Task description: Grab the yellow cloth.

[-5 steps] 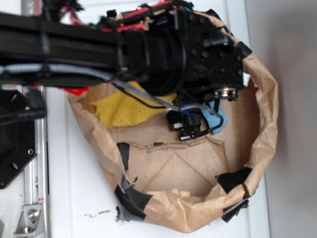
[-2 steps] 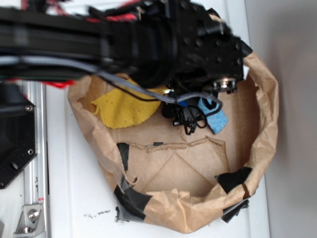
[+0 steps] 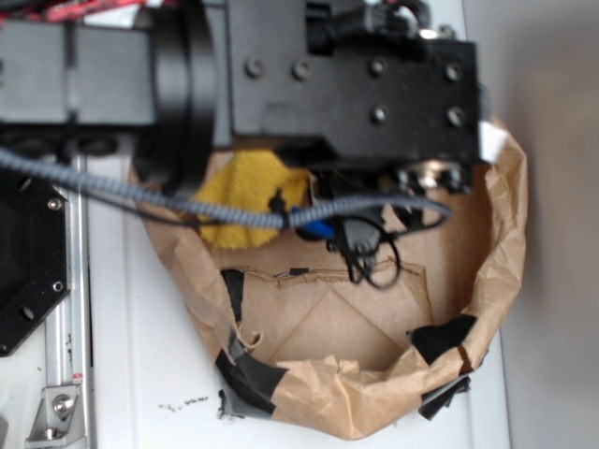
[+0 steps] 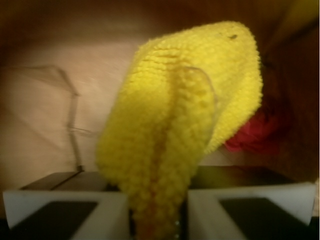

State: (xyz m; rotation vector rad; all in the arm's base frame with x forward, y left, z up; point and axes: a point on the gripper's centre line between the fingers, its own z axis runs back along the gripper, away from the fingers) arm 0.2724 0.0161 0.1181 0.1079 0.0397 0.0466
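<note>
Cloth fills the wrist view's centre: the yellow cloth [image 4: 175, 135] rises in a folded hump from the gripper [image 4: 157, 220], whose white fingers [image 4: 70, 210] pinch its lower end, a red wad [image 4: 252, 132] behind it at right, brown paper [image 4: 45, 100] at left.

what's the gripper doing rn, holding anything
Gripper: shut on the yellow cloth, which is pinched between its two white fingers and hangs bunched in front of them.
</note>
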